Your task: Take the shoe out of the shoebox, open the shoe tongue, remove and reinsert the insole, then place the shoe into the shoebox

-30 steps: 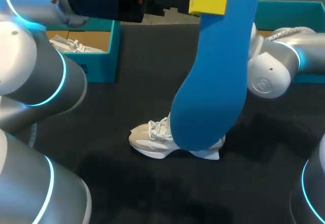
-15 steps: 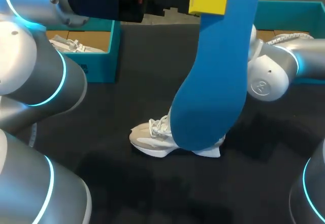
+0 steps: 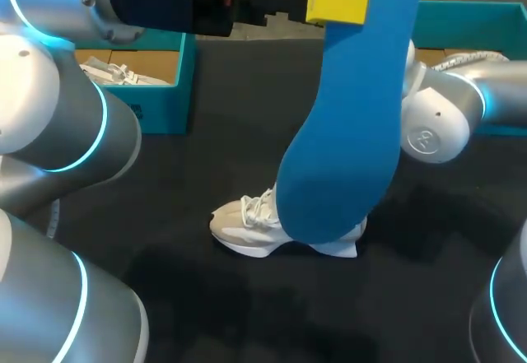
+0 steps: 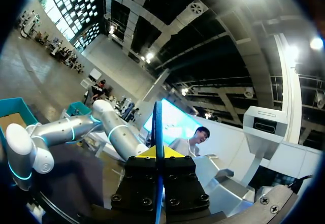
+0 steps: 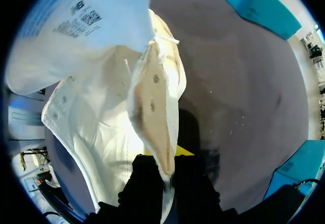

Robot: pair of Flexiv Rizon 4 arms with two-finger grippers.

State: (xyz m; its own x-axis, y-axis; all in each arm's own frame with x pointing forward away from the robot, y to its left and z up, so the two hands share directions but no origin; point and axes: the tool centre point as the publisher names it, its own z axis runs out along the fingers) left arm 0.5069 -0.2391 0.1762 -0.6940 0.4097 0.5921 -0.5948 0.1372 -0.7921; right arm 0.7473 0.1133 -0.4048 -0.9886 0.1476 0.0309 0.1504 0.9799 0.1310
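A white shoe [image 3: 243, 227] stands on the black table, its middle hidden in the head view behind a blue insole [image 3: 346, 132]. My left gripper [image 3: 338, 2] holds that insole high up, so it hangs in front of the shoe. In the left wrist view the left gripper [image 4: 158, 153] is shut on the thin blue insole [image 4: 158, 127]. My right arm [image 3: 432, 128] comes in behind the insole. In the right wrist view my right gripper [image 5: 167, 160] is shut on a beige flap [image 5: 152, 102] of the shoe's [image 5: 101, 127] upper, with the shoe's pale printed tongue [image 5: 86, 26] just ahead.
A teal shoebox [image 3: 165, 91] at the back left holds another white shoe [image 3: 111, 71]. A second teal box [image 3: 461, 17] stands at the back right, behind my right arm. Bare black tabletop lies in front of the shoe.
My right arm's elbow has sunk slightly and the shoe has shifted a touch. The right gripper has closed on the shoe's upper. The left arm and the insole have not moved.
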